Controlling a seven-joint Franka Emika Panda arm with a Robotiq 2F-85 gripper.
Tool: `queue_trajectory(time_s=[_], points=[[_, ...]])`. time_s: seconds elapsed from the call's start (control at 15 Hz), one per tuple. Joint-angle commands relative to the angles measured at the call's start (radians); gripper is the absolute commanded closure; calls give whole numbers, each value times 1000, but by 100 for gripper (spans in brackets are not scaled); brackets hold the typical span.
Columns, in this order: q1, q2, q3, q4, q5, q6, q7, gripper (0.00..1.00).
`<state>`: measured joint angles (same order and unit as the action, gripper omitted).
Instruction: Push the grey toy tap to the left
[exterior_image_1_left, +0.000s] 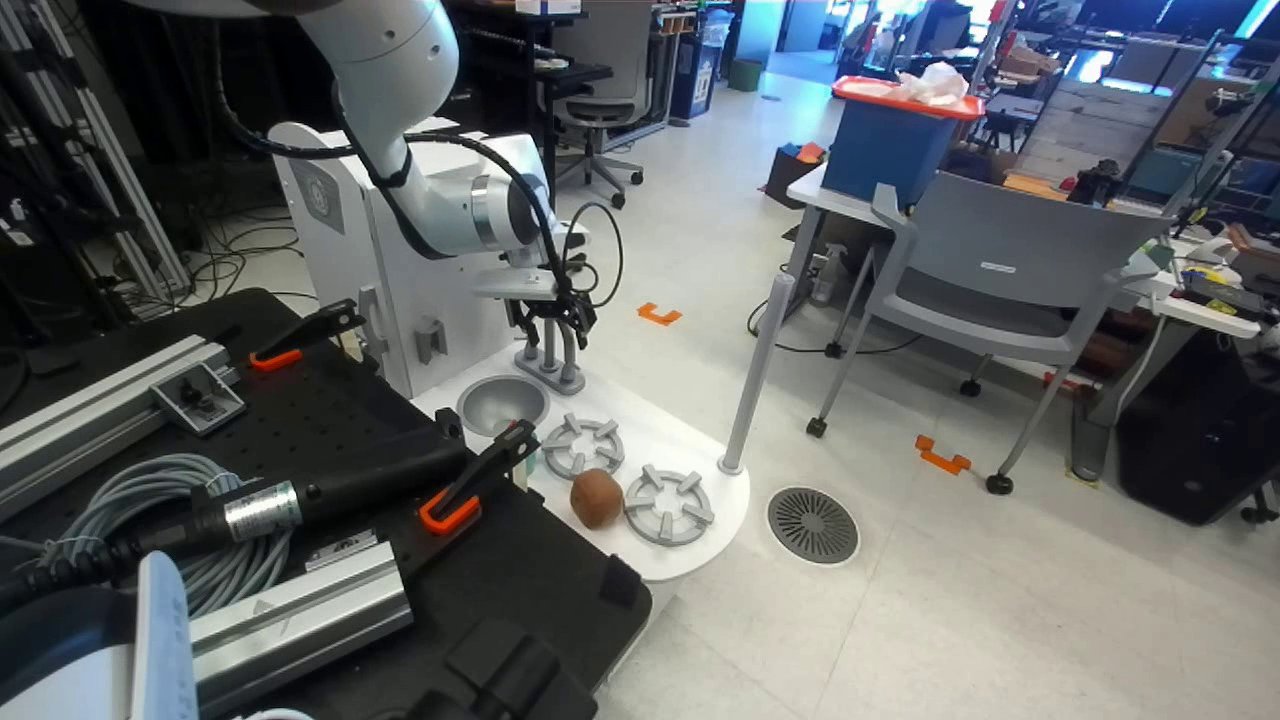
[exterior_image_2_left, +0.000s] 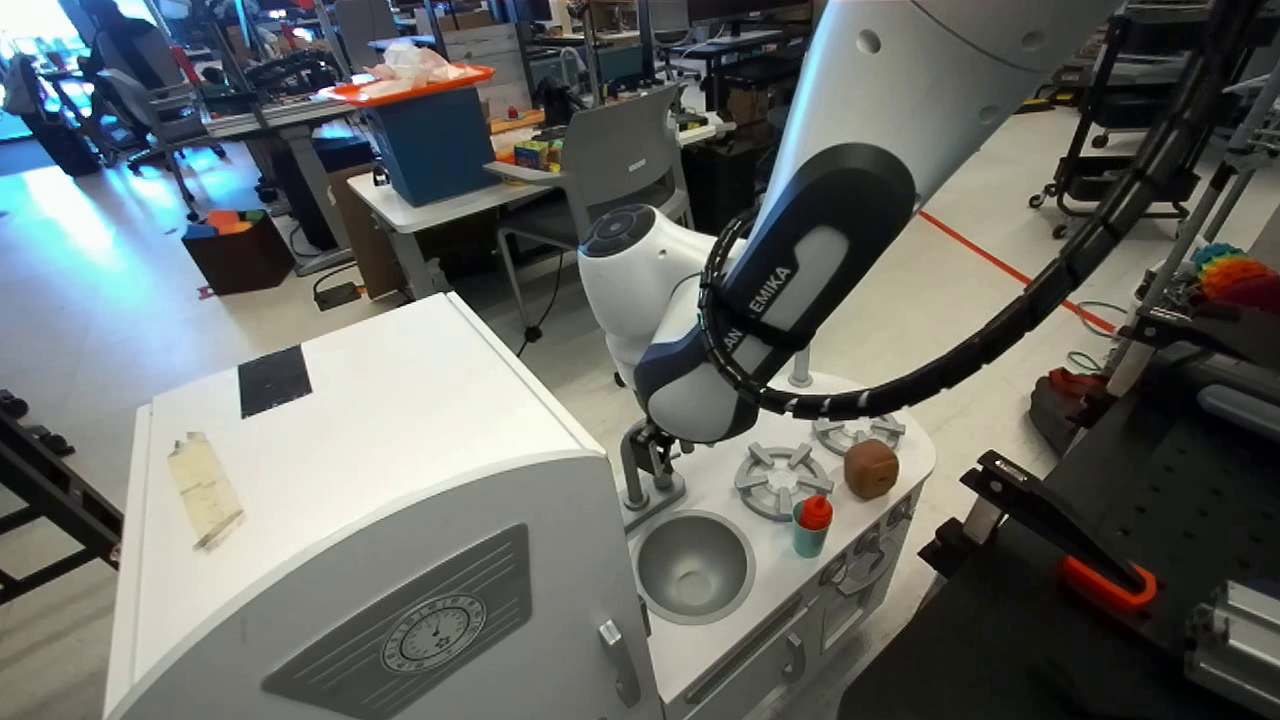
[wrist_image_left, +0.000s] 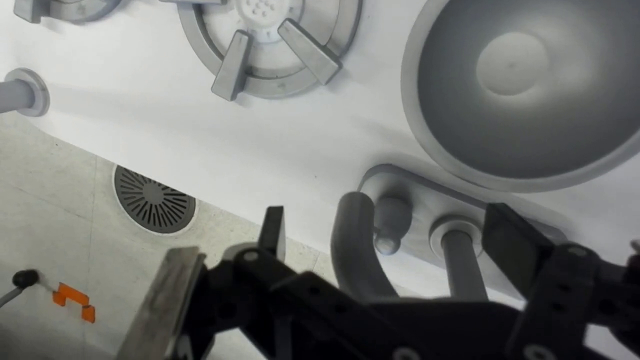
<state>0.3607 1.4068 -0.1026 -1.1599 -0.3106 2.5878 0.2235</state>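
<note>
A: You seemed to be lining up, the push itself probably not begun. You had the gripper (wrist_image_left: 387, 225) low over the grey tap (wrist_image_left: 393, 215), its fingers (wrist_image_left: 512, 250) spread well apart, with the spout (wrist_image_left: 359, 250) and the stem (wrist_image_left: 462, 265) between them.

B: You had the tap at the back of the white counter (wrist_image_left: 225, 140), just behind the sink (wrist_image_left: 411, 95). I couldn't tell whether a finger touched the stem, but nothing looked squeezed.

A: Your next move likely called for laying one finger against the spout and sweeping left at an even height, without lifting. The task didn't say whose left was meant.

B: Your arm (exterior_image_1_left: 395, 80) suited that: in both exterior views it sloped down from above, wrist low, and in an exterior view your fingers pointed down near the white cabinet (exterior_image_1_left: 400, 290). You probably had little spare room on the cabinet's side.
</note>
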Motion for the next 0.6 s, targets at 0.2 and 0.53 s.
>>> queue_trajectory(time_s=[0.2,0.53], points=[[50,141,-5,234,25,-4,-9,0],[81,83,-10,125,27,-53,22,0]])
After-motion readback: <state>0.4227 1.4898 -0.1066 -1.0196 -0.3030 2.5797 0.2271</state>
